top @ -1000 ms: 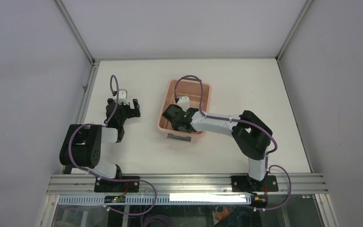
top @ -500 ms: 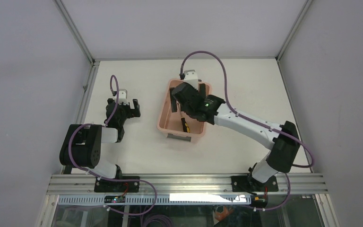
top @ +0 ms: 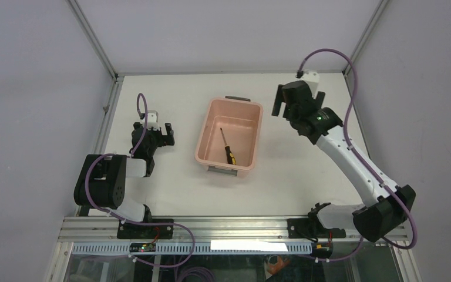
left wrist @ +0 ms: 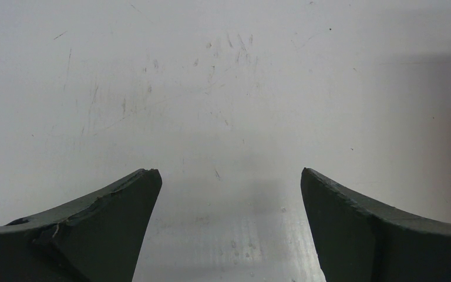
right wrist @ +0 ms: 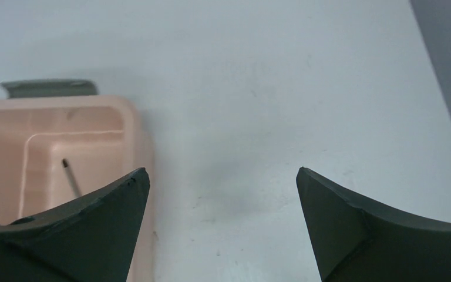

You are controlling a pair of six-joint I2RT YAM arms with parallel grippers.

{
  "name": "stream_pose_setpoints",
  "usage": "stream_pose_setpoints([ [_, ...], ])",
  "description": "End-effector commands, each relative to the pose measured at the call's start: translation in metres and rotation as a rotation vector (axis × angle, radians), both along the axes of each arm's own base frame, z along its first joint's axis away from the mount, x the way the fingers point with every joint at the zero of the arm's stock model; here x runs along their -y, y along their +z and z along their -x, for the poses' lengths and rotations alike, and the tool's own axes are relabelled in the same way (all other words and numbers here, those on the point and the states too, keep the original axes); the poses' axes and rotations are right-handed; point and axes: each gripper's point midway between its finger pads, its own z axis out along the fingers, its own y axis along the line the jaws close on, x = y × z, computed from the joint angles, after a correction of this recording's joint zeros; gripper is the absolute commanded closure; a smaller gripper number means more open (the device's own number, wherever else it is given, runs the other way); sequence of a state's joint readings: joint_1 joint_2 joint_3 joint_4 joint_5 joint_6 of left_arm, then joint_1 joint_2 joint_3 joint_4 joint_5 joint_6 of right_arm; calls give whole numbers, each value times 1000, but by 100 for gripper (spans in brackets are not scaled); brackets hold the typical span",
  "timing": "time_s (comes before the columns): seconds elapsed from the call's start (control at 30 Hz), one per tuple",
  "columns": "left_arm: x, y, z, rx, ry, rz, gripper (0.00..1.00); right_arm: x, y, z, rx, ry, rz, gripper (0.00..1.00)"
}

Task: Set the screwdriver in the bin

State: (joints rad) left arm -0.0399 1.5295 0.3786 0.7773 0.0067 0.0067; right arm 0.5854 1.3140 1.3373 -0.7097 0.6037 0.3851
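The screwdriver point(top: 228, 147) lies flat on the floor of the bin point(top: 201, 138), with its black-and-yellow handle towards the counter's near edge and its thin dark shaft pointing towards the far edge, angled a little to the left. Nothing is touching it. The bin is a salmon-pink tub that sits about midway across the counter point(top: 282, 176), its long sides running from near to far and slightly skewed. It has one grey handle point(top: 237, 98) at its far end and another grey handle point(top: 222, 170) at its near end. The right claw point(top: 298, 106) is up over the counter's far right part, close to the far right corner and off to the right of the bin, apart from it. Its two fingers are spread wide and nothing is between them. In the right wrist view the right claw point(right wrist: 221, 170) shows the same wide gap with only white counter behind it. The bin's far right corner point(right wrist: 135, 123), one grey handle point(right wrist: 50, 88) and the tip of the screwdriver's shaft point(right wrist: 70, 179) appear at the left of that view. The left claw point(top: 154, 128) sits low near the counter's left edge, well apart from the bin. Its fingers are also spread wide and grip nothing, and the left wrist view shows the left claw point(left wrist: 229, 173) over scuffed white counter point(left wrist: 211, 88).
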Motion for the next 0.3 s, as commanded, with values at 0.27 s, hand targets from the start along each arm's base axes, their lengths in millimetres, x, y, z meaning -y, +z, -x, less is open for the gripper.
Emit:
stream_pose_setpoints([
  [0.27,5,16,-5,53,-10,20,1,120,-11,45,-3,-258,-45,1],
])
